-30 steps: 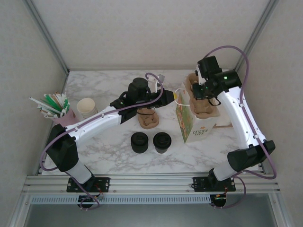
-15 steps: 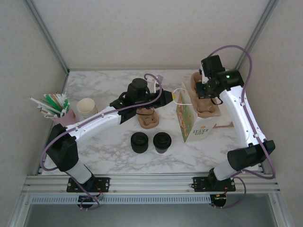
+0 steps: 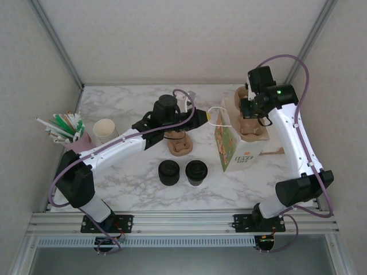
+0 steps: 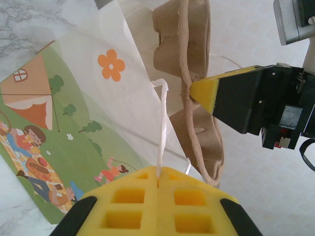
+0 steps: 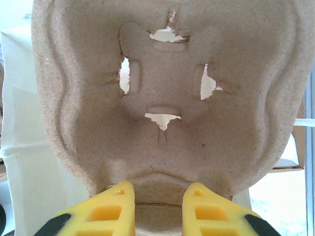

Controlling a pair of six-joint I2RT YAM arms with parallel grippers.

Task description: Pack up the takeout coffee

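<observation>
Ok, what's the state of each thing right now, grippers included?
Left gripper: shut on the bag handle.
Right gripper: shut on the cup carrier.
Paper bag: upright on the table.
Cup carrier: empty, held up at the paper bag.
Takeout coffee: lidded, upright, outside the paper bag.

This is a robotics lab cell. Aluminium framing [image 3: 56, 43] and blank panels [image 3: 183, 34] enclose a marble desk [image 3: 132, 183], with café straws [image 3: 62, 125] at nine o'clock.
</observation>
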